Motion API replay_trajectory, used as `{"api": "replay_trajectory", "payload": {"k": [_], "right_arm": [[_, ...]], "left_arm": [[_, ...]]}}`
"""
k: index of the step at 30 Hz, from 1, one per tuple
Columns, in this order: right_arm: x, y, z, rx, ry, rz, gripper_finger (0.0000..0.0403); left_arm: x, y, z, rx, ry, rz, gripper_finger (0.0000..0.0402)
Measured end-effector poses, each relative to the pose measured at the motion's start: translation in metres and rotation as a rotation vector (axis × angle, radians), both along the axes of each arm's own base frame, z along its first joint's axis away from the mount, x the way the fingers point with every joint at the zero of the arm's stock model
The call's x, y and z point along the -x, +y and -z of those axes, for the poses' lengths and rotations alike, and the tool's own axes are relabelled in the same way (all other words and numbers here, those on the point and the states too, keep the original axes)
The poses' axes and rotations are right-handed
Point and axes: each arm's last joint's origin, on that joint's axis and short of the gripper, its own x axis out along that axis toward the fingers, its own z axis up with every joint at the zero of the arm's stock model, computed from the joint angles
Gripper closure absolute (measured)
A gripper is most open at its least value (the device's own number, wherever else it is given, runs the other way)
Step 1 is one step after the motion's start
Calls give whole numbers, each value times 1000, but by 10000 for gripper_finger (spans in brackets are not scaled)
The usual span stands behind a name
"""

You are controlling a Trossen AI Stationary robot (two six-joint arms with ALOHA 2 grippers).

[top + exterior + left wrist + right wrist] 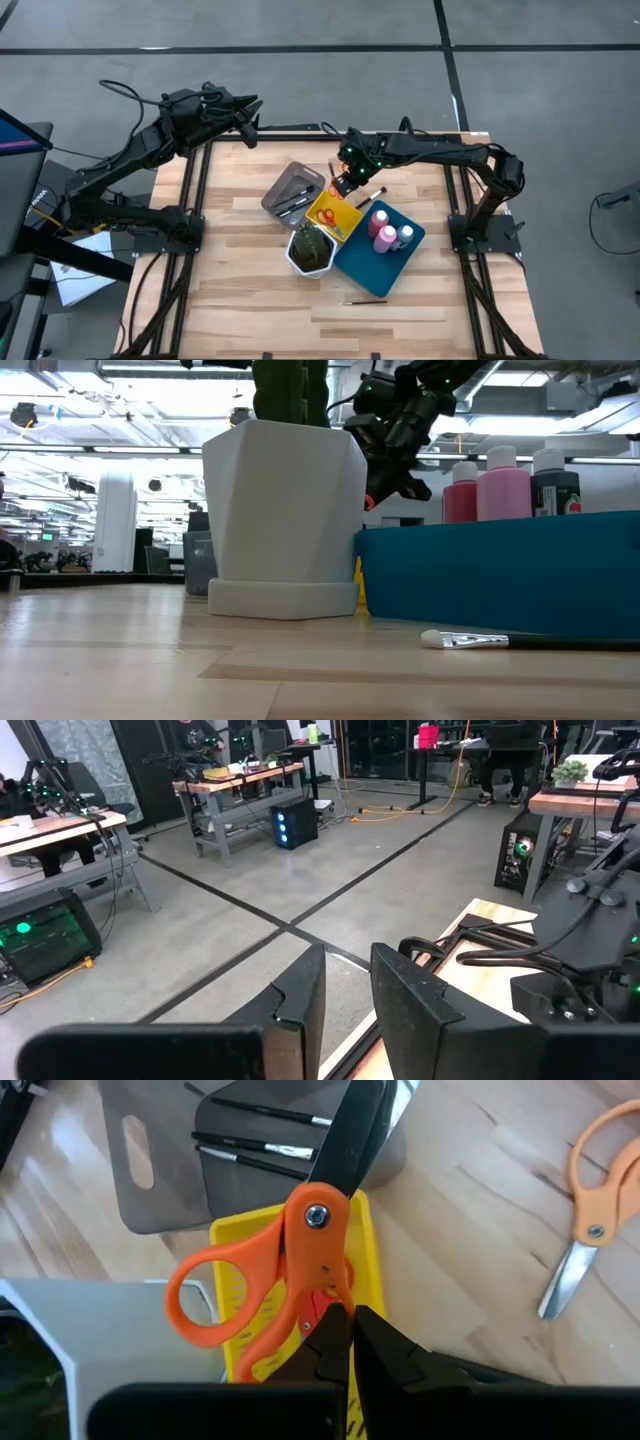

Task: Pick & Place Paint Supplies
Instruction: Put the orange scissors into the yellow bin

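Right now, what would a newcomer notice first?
The right end effector holds orange-handled scissors by a handle above the yellow tray. Beside it sit a white hexagonal pot and two pink bottles in the blue tray.

The right tool [350, 1335] grips orange scissors [285, 1270] above the yellow tray [365, 1270], brushes [260, 1145] beyond.

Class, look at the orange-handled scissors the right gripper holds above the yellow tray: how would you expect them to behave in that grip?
The orange-handled scissors look rigid, so they probably won't flop. The right gripper pinches only one handle loop, blades pointing away, so they may swivel. The smooth plastic handle might slip, and the pivot could let the blades swing open over the yellow tray.
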Motion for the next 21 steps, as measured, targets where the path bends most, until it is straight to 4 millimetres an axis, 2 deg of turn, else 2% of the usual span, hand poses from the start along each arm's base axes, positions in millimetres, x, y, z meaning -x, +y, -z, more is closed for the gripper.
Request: {"api": "replay_trajectory", "payload": {"k": [5, 10, 15, 21], "right_arm": [[-2, 7, 1, 7, 10, -18, 403], [-10, 7, 25, 4, 86, -46, 403], [-18, 8, 37, -3, 90, -103, 403], [-18, 12, 38, -12, 89, -165, 403]], "left_arm": [[0, 0, 0, 0, 0, 0, 325], [0, 0, 0, 0, 0, 2, 325], [0, 0, 0, 0, 0, 2, 325], [0, 0, 0, 0, -1, 1, 325]]}}
